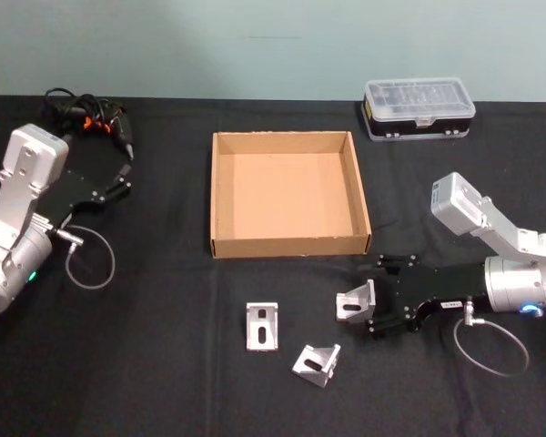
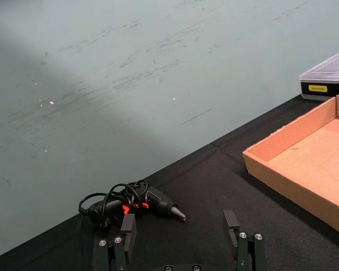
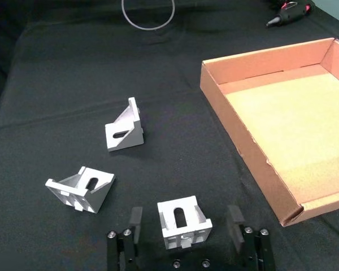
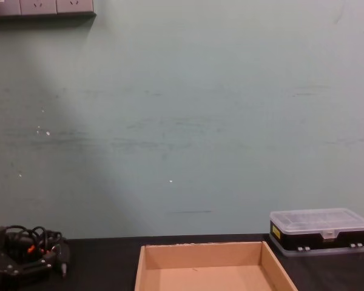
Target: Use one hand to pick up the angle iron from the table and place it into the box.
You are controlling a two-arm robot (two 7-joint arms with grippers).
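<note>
Near the desk's [image 1: 164, 364] front edge, the head view counts three angle irons: the left angle iron [image 1: 262, 326], the middle angle iron [image 1: 316, 364] and the right angle iron [image 1: 356, 301], all in front of the one box [image 1: 291, 244]. The right wrist view shows the right tool [image 3: 185, 213] with fingers apart either side of the right angle iron, not touching it. The left wrist view shows the left tool [image 2: 179, 217] spread apart above the desk.

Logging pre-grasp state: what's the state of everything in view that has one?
right gripper: open, fingers flanking rightmost angle iron
rightmost angle iron: on table, unclamped
middle angle iron: loose on table
leftmost angle iron: loose on table
box: empty
black case: lid shut
left gripper: open, empty
</note>
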